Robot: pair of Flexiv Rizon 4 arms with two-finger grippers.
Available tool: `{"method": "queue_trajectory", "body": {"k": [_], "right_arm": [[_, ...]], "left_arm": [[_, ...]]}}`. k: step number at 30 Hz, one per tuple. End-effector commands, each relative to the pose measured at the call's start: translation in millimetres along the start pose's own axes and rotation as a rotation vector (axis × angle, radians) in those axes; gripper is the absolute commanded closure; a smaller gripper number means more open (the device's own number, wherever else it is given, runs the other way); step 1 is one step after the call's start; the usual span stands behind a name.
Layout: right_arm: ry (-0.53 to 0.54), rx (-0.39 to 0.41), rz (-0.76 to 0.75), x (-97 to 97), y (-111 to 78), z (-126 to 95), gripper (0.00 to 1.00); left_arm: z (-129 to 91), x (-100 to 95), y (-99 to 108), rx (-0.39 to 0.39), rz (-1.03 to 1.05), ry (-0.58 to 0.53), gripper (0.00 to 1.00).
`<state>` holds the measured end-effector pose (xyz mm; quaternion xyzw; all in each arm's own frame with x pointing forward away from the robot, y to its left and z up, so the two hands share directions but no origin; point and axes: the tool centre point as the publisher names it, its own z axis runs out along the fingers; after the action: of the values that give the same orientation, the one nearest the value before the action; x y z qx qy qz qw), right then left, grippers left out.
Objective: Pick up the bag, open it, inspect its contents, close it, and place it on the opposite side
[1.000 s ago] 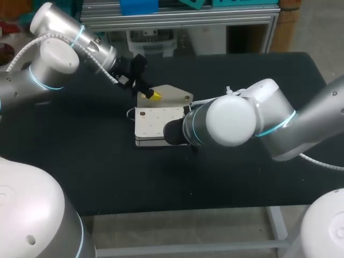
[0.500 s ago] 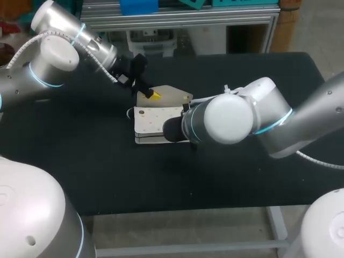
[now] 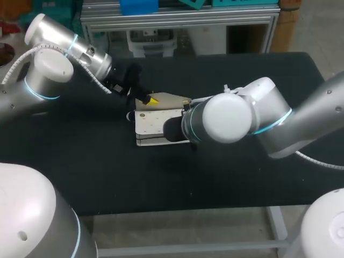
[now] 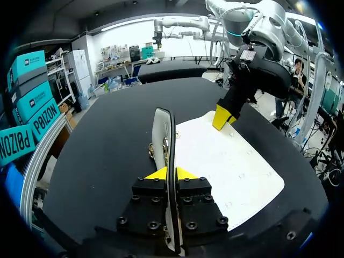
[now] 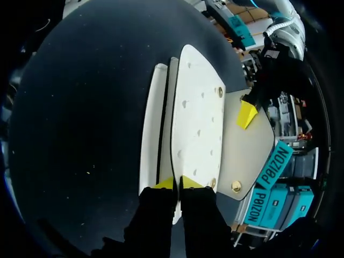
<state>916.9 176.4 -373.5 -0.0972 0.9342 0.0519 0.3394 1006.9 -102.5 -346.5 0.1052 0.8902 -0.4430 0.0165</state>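
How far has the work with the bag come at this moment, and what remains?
Done: the bag has its flap unfastened and swung back off the body. In hand: the left gripper is shut on the flap's edge, the right gripper on the bag's front panel. Left: looking inside, closing the flap, setting the bag on the opposite side.

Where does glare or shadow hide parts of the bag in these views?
Head view: no glare; the right arm blocks the right edge of the bag. Left wrist view: light leaves the bag's face nearly plain white. Right wrist view: the flap looks dimmer than the front panel.
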Motion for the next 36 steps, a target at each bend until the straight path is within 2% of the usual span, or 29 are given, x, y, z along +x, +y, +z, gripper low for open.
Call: {"method": "queue_trajectory", "body": {"k": [1, 13, 20, 21, 22, 23, 25, 26, 31, 34, 36], "right_arm": [[0.0, 0.006, 0.003, 0.4, 2.9, 5.2, 1.0], [0.0, 0.006, 0.003, 0.4, 2.9, 5.2, 1.0], [0.0, 0.006, 0.003, 0.4, 2.9, 5.2, 1.0], [0.0, 0.006, 0.003, 0.4, 2.9, 5.2, 1.0], [0.0, 0.006, 0.003, 0.4, 2.9, 5.2, 1.0], [0.0, 0.006, 0.003, 0.4, 2.9, 5.2, 1.0], [0.0, 0.006, 0.003, 0.4, 2.9, 5.2, 1.0], [0.0, 0.006, 0.003, 0.4, 2.9, 5.2, 1.0], [0.0, 0.006, 0.003, 0.4, 2.9, 5.2, 1.0], [0.0, 0.006, 0.003, 0.4, 2.9, 5.2, 1.0], [0.0, 0.006, 0.003, 0.4, 2.9, 5.2, 1.0]], "left_arm": [[7.2, 18.2, 3.4, -0.01, 0.059, -0.079, 1.0], [18.7, 41.2, 5.6, -0.034, 0.228, -0.133, 1.0], [16.0, 50.5, 3.2, -0.043, 0.242, -0.155, 1.0], [14.6, 51.0, 2.4, -0.039, 0.235, -0.158, 0.88], [13.0, 50.8, 1.5, -0.04, 0.23, -0.163, 0.59], [10.9, 50.0, 0.5, -0.039, 0.222, -0.169, 0.5], [5.3, 47.5, -2.2, -0.034, 0.209, -0.176, 0.25], [2.7, 46.3, -3.8, -0.038, 0.2, -0.184, 0.18], [-9.2, 41.3, -11.5, -0.043, 0.192, -0.199, 0.24], [-11.3, 36.7, -13.4, -0.067, 0.189, -0.214, 0.5], [-11.1, 33.1, -14.2, -0.08, 0.183, -0.219, 0.57]]}}
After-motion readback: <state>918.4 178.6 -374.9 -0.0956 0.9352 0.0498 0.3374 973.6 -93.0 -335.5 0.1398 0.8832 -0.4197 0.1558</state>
